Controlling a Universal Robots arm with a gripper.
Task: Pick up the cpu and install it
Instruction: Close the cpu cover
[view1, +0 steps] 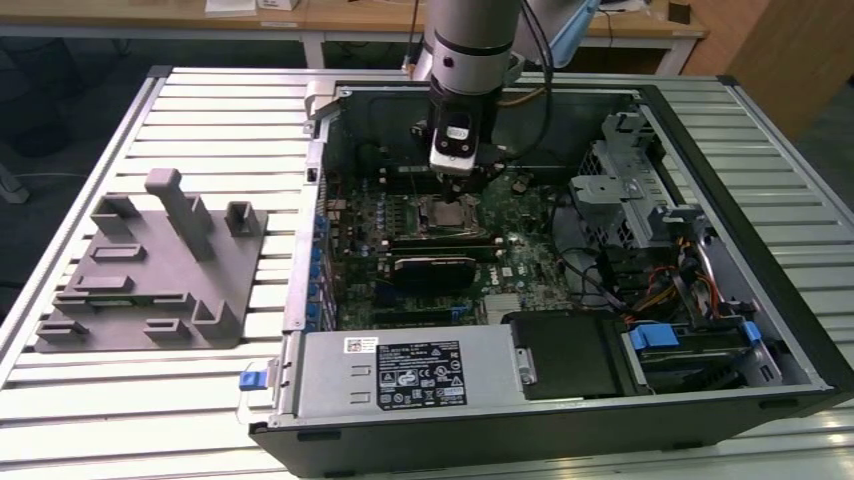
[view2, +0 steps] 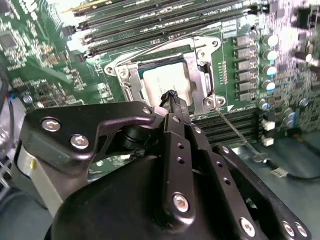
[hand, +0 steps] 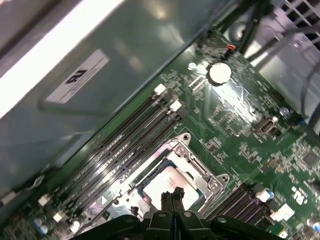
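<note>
We see an open computer case (view1: 534, 440) lying on its side on a slatted metal tabletop (view1: 200, 110). Inside the case, the green motherboard (view1: 527, 250) lies flat. A silver power supply (view1: 400, 372) sits along the lower edge of the exterior view, with a black drive unit (view1: 567, 350) just beside it. A metal drive cage (view1: 627, 190) stands on the exterior view's right, above coloured cables (view1: 667, 290). A grey plastic tray (view1: 147, 270) with upright posts rests on the tabletop, apart from the case, on the exterior view's left. In the first wrist view we note parallel memory slots (hand: 125, 145) and a round coin cell (hand: 220, 72) on the board.
</note>
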